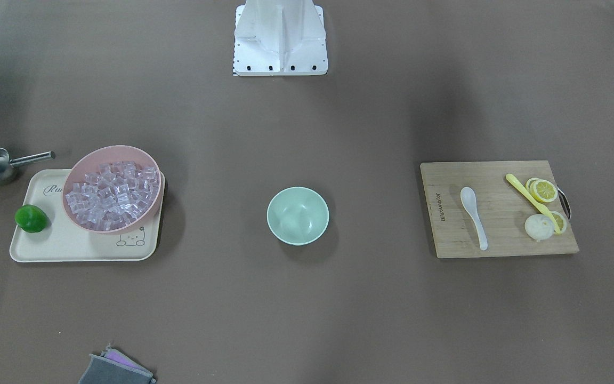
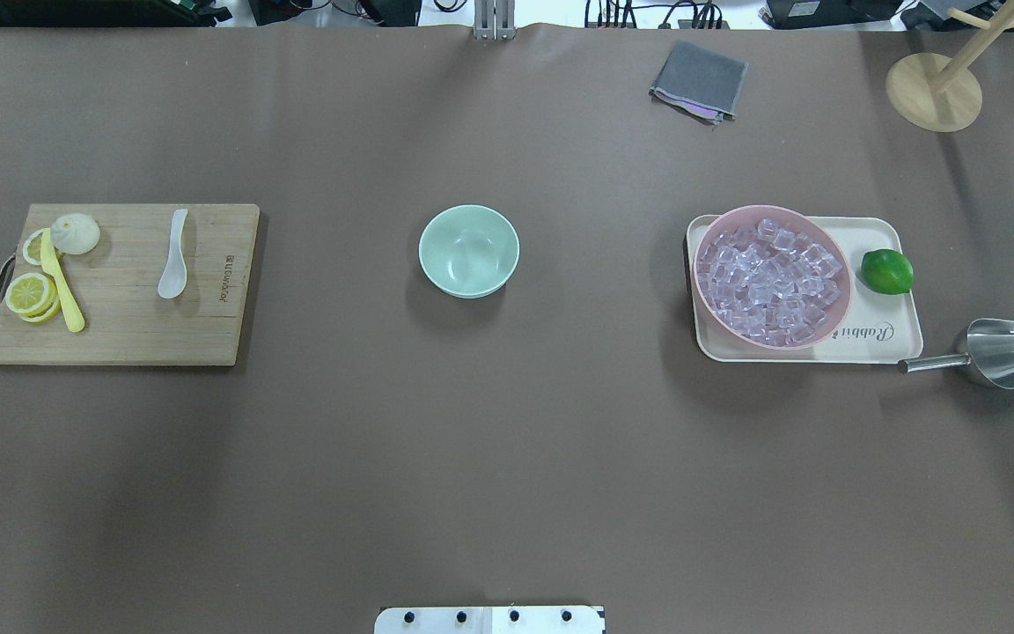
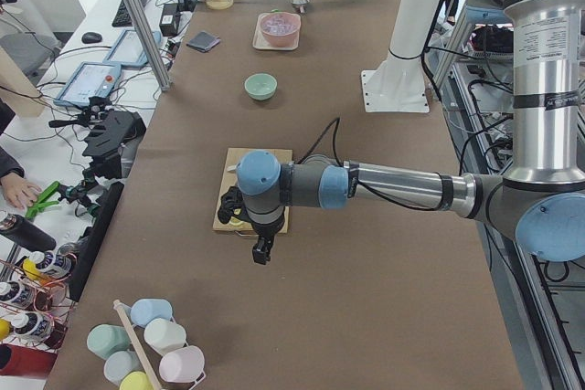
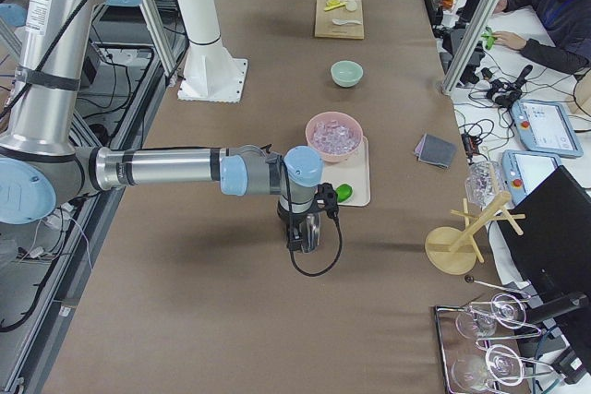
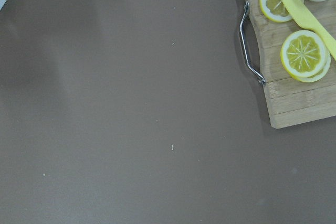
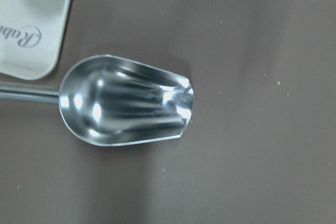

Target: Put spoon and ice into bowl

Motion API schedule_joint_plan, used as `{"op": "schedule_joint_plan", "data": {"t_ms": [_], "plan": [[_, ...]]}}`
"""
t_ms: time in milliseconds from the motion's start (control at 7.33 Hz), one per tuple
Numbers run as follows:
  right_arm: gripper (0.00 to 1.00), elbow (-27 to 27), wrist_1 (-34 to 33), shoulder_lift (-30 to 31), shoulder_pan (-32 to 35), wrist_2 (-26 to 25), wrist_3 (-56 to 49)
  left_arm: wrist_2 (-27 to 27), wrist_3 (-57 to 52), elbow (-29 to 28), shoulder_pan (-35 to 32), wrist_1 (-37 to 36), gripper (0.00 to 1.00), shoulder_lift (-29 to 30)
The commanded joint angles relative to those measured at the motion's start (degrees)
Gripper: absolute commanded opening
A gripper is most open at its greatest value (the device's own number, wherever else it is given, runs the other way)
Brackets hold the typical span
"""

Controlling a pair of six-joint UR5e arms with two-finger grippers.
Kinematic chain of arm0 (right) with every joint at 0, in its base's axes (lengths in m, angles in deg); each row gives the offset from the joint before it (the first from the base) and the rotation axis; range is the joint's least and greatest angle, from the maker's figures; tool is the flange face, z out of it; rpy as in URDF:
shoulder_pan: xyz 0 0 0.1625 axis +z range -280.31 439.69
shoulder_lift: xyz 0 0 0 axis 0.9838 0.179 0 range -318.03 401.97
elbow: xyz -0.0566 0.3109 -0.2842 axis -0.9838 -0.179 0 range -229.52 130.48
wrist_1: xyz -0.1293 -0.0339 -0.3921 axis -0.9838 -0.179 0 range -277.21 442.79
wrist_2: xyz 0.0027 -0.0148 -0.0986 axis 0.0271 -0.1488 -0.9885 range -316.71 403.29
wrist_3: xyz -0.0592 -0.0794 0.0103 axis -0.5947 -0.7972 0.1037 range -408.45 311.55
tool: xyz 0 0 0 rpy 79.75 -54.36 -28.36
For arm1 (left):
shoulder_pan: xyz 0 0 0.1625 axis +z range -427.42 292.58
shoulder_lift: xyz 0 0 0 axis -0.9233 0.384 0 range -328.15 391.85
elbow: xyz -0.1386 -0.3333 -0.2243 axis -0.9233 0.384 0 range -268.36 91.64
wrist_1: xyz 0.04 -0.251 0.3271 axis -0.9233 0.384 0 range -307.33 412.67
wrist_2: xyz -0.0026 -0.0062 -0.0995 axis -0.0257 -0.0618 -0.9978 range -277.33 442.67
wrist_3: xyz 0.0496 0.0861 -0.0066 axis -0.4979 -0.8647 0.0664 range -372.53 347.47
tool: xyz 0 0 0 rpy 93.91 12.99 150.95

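Note:
The white spoon (image 1: 473, 216) lies on the wooden cutting board (image 1: 499, 237); it also shows in the overhead view (image 2: 173, 264). The mint-green bowl (image 1: 298, 215) stands empty at the table's middle (image 2: 469, 251). The ice cubes (image 1: 112, 194) are heaped in a pink bowl (image 2: 771, 209). My left gripper (image 3: 262, 251) shows only in the exterior left view, beyond the board's outer end; it is open. My right gripper (image 4: 300, 242) shows only in the exterior right view, over the steel scoop; it is open too.
The pink bowl and a lime (image 2: 886, 271) sit on a cream tray (image 2: 877, 339). A steel scoop (image 2: 1004, 352) lies beside the tray. Lemon slices (image 5: 303, 55) and a yellow utensil (image 2: 62, 286) lie on the board. A grey cloth (image 2: 699, 81) and a wooden stand (image 2: 934, 88) are far off.

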Motion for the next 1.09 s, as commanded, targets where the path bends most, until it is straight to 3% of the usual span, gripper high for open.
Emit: {"op": "schedule_joint_plan", "data": {"t_ms": [0,273,682,818,955], "plan": [[1.0,2.36,0.0,-5.45,0.09,-0.08,0.54,-0.18,0.04,0.53,-0.01,4.4,1.0,3.19],[1.0,4.39,0.0,-8.89,0.09,-0.43,0.98,-0.09,1.52,-2.71,-0.01,17.23,1.0,4.08],[1.0,4.91,0.0,-12.4,0.09,-1.57,1.85,-0.44,6.54,-2.38,0.26,21.99,1.0,4.96],[1.0,5.44,0.0,-15.55,0.0,-1.4,8.13,-1.84,6.46,-2.63,0.87,24.72,1.0,4.96],[1.0,6.49,0.0,-18.71,-2.7,-1.57,16.28,-6.55,10.29,-2.64,4.79,25.18,1.0,5.48]]}}
